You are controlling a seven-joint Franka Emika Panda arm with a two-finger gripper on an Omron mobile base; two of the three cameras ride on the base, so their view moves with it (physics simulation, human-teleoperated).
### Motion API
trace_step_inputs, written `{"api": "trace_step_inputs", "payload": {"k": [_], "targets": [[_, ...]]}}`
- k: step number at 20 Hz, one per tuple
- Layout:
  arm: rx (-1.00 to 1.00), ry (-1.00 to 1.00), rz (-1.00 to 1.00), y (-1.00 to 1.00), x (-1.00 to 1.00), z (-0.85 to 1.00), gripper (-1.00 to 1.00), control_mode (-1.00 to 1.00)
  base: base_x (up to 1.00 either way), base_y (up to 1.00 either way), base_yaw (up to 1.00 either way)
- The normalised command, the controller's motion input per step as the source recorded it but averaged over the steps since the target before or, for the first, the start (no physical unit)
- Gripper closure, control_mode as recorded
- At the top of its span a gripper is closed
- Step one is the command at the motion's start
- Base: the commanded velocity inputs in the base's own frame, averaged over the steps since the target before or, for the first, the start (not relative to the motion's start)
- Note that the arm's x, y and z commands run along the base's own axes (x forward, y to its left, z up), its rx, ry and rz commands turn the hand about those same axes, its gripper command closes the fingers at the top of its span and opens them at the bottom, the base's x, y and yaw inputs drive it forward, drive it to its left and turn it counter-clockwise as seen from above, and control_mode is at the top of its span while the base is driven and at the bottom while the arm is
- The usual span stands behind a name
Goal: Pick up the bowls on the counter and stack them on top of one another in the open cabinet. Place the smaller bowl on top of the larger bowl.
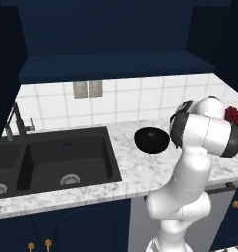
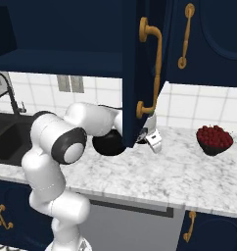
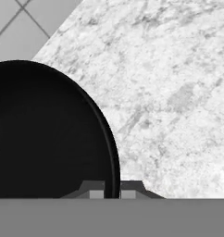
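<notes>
Gripping the rim of the larger bowl point(image 3: 49, 134), my gripper point(image 3: 112, 190) has its two dark fingertips closed tight, one inside the wall and one outside. In the left base view the black bowl point(image 1: 151, 140) sits over the counter point(image 1: 140, 172), between the black double sink point(image 1: 52, 160) and my white arm; I cannot tell whether it rests on the marble or hangs just above. The open cabinet point(image 1: 116, 66) is overhead, its navy floor board bare. A dark bowl of red fruit point(image 2: 215, 138) stands well apart to the right.
</notes>
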Motion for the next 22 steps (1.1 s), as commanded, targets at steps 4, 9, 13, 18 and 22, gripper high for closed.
{"api": "trace_step_inputs", "payload": {"k": [4,9,13,18,22], "targets": [[0.01,-0.12,-0.01,0.22,-0.05,0.94,1.0,-1.0,0.0,0.0,0.0],[0.0,0.07,0.01,0.97,-0.28,0.21,1.0,-1.0,0.0,0.0,0.0],[0.0,0.09,0.0,0.99,-0.1,0.0,1.0,-1.0,0.0,0.0,0.0],[0.0,0.04,0.01,0.57,0.03,-0.28,1.0,-1.0,0.0,0.0,0.0],[0.0,0.04,0.0,0.02,0.11,-0.38,1.0,-1.0,0.0,0.0,0.0]]}}
